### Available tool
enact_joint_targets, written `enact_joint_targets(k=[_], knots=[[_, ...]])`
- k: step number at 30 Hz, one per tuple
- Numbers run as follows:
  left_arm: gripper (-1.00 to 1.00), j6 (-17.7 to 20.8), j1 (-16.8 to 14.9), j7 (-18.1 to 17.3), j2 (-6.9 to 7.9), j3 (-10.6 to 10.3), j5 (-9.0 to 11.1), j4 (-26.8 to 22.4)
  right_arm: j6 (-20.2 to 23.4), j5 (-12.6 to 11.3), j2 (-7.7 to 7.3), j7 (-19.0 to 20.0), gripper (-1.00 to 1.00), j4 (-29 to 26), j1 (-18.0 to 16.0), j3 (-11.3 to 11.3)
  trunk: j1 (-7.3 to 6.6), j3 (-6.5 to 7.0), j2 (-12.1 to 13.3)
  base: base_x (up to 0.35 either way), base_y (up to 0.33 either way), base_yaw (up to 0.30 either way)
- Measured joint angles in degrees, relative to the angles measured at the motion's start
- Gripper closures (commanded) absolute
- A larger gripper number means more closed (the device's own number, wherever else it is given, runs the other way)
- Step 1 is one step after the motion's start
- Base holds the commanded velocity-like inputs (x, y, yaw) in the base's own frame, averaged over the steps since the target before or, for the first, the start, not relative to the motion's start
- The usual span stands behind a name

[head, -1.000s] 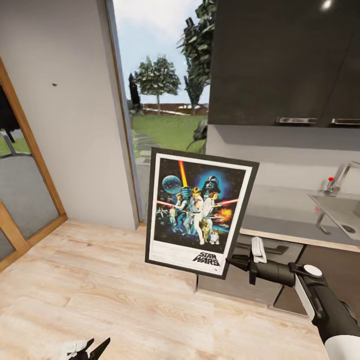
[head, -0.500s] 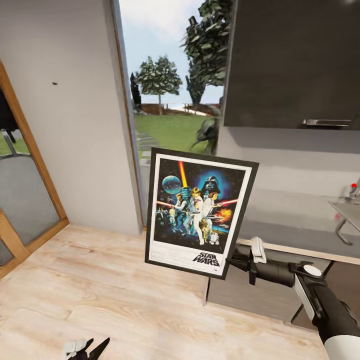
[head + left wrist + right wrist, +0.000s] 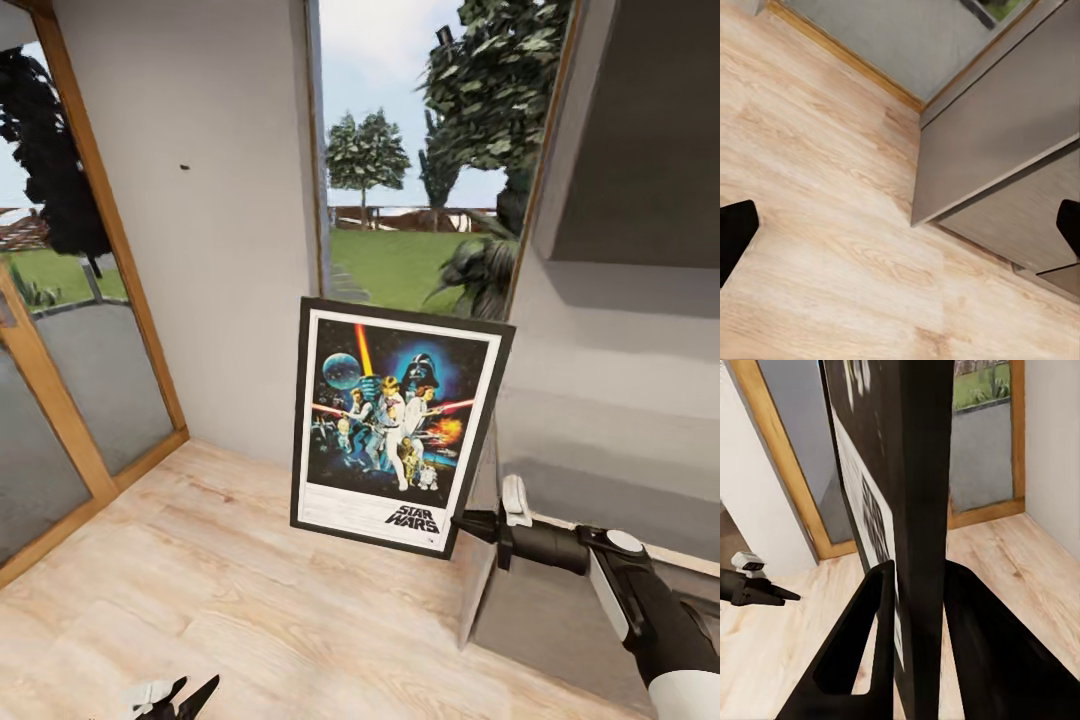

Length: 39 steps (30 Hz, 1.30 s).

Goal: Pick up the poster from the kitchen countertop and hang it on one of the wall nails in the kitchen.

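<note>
Wood floor (image 3: 250,600); right gripper (image 3: 462,522) outstretched, pinching upright poster (image 3: 397,425) corner.

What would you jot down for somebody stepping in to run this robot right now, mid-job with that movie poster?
Right end effector: shut on the poster, pinching its frame at the lower right corner; the right wrist view shows a finger on each side of the frame edge.
Left end effector: open, holding nothing, low over the wooden floor.
Poster: off the counter, held upright in the air, facing the head camera.
Wall nail: small dark mark high on the grey wall, left of the open doorway.
Done: pickup.
Left: approach the wall, raise the poster to the nail, hang it, release.
</note>
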Motion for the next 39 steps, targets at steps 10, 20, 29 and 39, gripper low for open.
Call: enact_joint_targets(k=[10,20,29,39], knots=[[-1.0,0.0,-0.01,0.0,-0.04,0.0,-0.01,0.01,0.0,-0.21,0.0,0.0,1.0,0.17,0.01,0.0,0.0,-0.25,0.0,0.245,0.232,0.248],[-1.0,0.0,0.0,0.01,-0.05,0.0,-0.02,0.03,0.0,-0.22,-0.01,0.0,1.0,0.32,0.02,-0.05,0.0,-0.3,0.0,0.245,0.232,0.025],[-1.0,0.0,0.0,0.01,-0.03,0.0,-0.02,0.02,0.0,-0.36,-0.01,0.0,1.0,0.33,0.02,-0.08,0.0,-0.3,0.0,0.245,0.232,0.0],[-1.0,0.0,-0.02,0.01,-0.02,0.0,-0.02,0.02,0.0,-0.37,-0.01,0.0,1.0,0.33,0.02,-0.08,0.0,-0.3,0.0,0.24,0.234,0.0]])
